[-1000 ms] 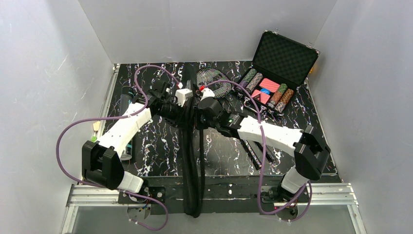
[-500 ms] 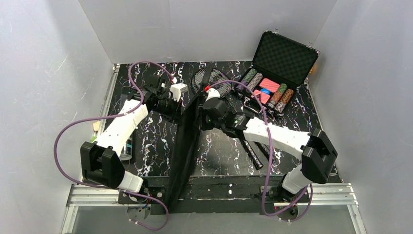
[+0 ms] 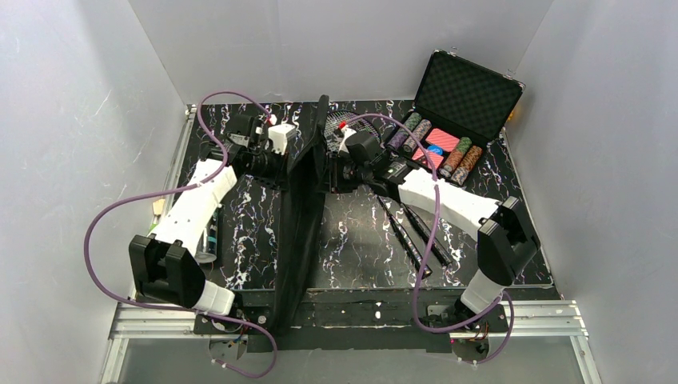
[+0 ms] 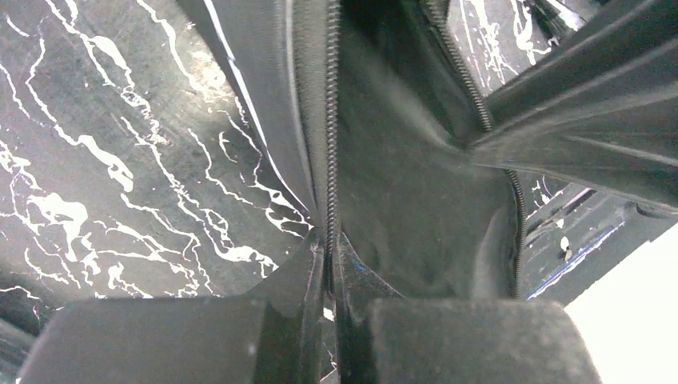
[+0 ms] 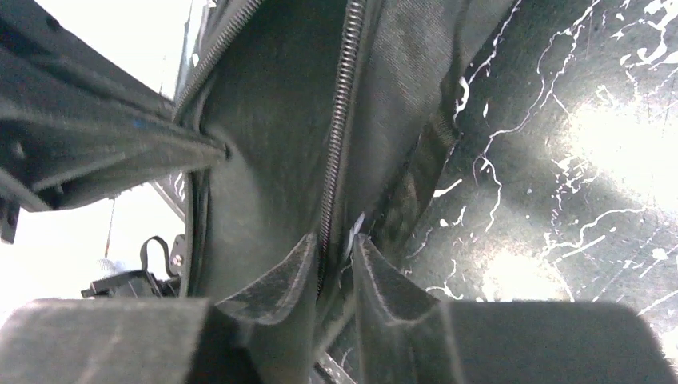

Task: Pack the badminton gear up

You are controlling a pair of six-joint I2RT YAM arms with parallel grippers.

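Observation:
The long black racket bag (image 3: 300, 216) runs from the back middle of the table to the front edge, its mouth pulled open. My left gripper (image 3: 297, 166) is shut on the bag's left zipper edge (image 4: 329, 144). My right gripper (image 3: 326, 178) is shut on the right zipper edge (image 5: 340, 120). Each wrist view shows the other gripper across the opening. Two dark rackets (image 3: 408, 232) lie right of the bag, handles toward the front, one head (image 3: 340, 122) behind the right arm. A clear tube (image 3: 209, 237) lies under the left arm. The shuttlecocks are out of view.
An open black hard case (image 3: 460, 108) with coloured poker chips stands at the back right. White walls close in the table on three sides. A metal rail (image 3: 352, 320) runs along the front edge by the arm bases.
Both grippers moved toward the back of the table and apart, lifting and spreading the bag's mouth. The bag shifted from being held up narrow and closed to being spread open.

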